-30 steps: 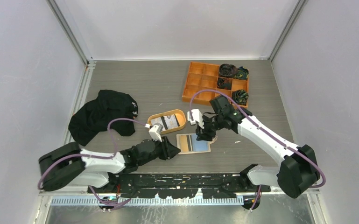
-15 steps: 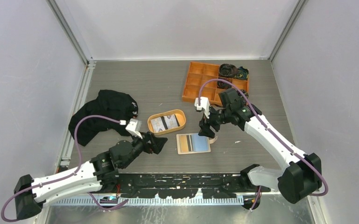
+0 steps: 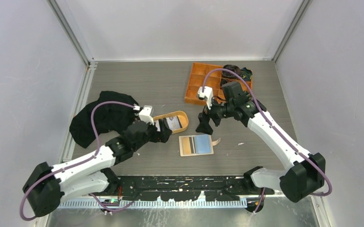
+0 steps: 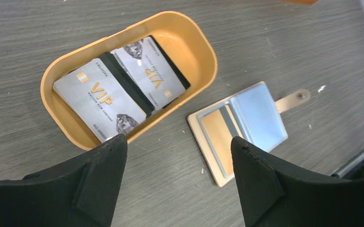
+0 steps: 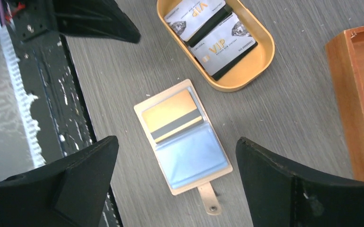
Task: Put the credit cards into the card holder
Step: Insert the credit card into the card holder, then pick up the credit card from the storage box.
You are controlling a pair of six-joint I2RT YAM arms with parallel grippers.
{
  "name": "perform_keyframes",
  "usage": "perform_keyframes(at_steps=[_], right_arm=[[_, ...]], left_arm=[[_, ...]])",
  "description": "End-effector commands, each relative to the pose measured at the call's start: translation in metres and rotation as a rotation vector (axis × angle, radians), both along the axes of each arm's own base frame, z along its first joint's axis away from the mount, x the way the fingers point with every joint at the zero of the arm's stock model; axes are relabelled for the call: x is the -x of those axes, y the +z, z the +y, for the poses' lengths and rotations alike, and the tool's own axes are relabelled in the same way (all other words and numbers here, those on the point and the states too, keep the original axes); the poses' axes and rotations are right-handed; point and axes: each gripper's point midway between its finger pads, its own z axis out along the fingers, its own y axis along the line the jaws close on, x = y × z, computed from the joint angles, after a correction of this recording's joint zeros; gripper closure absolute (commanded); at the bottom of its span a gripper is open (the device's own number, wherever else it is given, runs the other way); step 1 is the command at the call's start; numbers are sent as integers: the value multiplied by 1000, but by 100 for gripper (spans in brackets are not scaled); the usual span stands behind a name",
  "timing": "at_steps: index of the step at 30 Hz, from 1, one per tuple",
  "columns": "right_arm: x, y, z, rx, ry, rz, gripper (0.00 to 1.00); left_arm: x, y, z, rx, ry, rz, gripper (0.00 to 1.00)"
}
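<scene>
Top external view, read from left to right: at 9 o'clock of the surface (image 3: pixel 142 85) lies a crumpled black cloth (image 3: pixel 102 118). Next comes the left gripper (image 3: pixel 164 135), which hangs at the 9 o'clock end of the oval tray (image 3: pixel 183 126). The left wrist view shows its two fingers spread wide with nothing between them, so this gripper is released.

Inside the tray lie two grey-white credit cards (image 4: pixel 102 101), side by side, each printed with "VIP". A dark card (image 4: pixel 125 82) shows as a band between them and at their edges, partly under them.

At 5 o'clock from the tray, and apart from it, the card holder (image 3: pixel 196 144) lies unfolded and flat on the surface. Its left half holds a tan card (image 4: pixel 215 139) with a dark stripe. Its right half shows a pale blue panel (image 4: pixel 260 116); I cannot tell if this is a card or a pocket. The snap tab (image 4: pixel 293 98) sticks out at its 3 o'clock side.

The right gripper (image 3: pixel 203 128) hangs at 12 o'clock of the card holder without touching it. In the right wrist view its fingers are far apart and grasp nothing, so it is released too.

At 1 o'clock of the surface stands the orange box (image 3: pixel 203 82), with dark rolled items (image 3: pixel 231 71) in its right compartments.
</scene>
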Motion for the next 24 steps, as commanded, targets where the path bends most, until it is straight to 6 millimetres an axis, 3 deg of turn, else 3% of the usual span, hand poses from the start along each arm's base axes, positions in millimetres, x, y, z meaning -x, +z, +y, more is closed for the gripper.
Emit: perform_keyframes(at_steps=[1,5,7,12,16,18,22,24], right_arm=[[-16,11,14,-71,-106,134,0],[-25,4,11,-76,-151,188,0],[-30,2,11,-90,-183,198,1],[-45,1,21,-130,-218,247,0],[-44,-8,43,-101,-47,409,1],[-57,-13,58,-68,-84,459,1],[-97,-16,89,-134,-234,317,1],[-107,-14,104,-177,-285,305,0]], left_arm=[[-21,11,-19,71,-36,44,21],[-44,-5,-10,-9,95,129,25],[-46,-15,-3,-73,125,165,25],[-52,-6,16,-116,167,81,25],[-50,3,35,-98,172,44,23],[-50,0,47,-60,191,62,23],[-46,-16,67,57,231,111,23],[-46,-21,75,113,250,125,24]])
